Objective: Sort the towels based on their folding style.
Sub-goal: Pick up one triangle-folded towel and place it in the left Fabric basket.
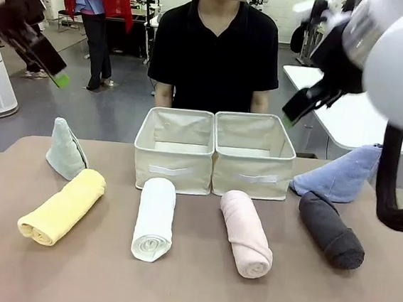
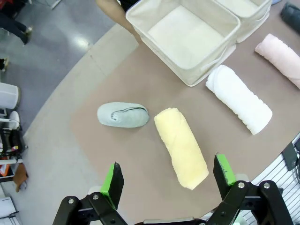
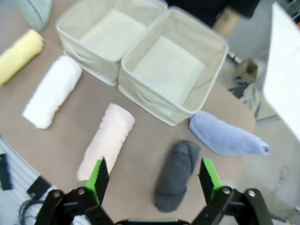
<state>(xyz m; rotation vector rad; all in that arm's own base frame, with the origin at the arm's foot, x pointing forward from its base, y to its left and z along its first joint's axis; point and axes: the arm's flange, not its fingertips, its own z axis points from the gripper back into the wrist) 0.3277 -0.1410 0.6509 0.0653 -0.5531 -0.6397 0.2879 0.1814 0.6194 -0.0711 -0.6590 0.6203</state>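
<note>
Six towels lie on the brown table. Rolled ones sit in a front row: yellow (image 1: 62,206) (image 2: 181,146), white (image 1: 155,218) (image 2: 239,98), pink (image 1: 246,232) (image 3: 107,139) and dark grey (image 1: 331,230) (image 3: 177,175). A pale mint cone-folded towel (image 1: 66,150) (image 2: 123,115) stands at the far left, and a periwinkle blue cone-folded one (image 1: 340,175) (image 3: 227,137) lies at the far right. My left gripper (image 2: 168,180) hangs open high above the yellow roll, and its arm shows at the top left (image 1: 60,79). Raised at the upper right, my right gripper (image 3: 152,174) is open over the pink and grey rolls.
Two empty cream fabric baskets (image 1: 174,148) (image 1: 252,154) stand side by side at the table's far middle. A person in a black shirt (image 1: 216,49) stands right behind them. A white table (image 1: 355,116) is off to the right.
</note>
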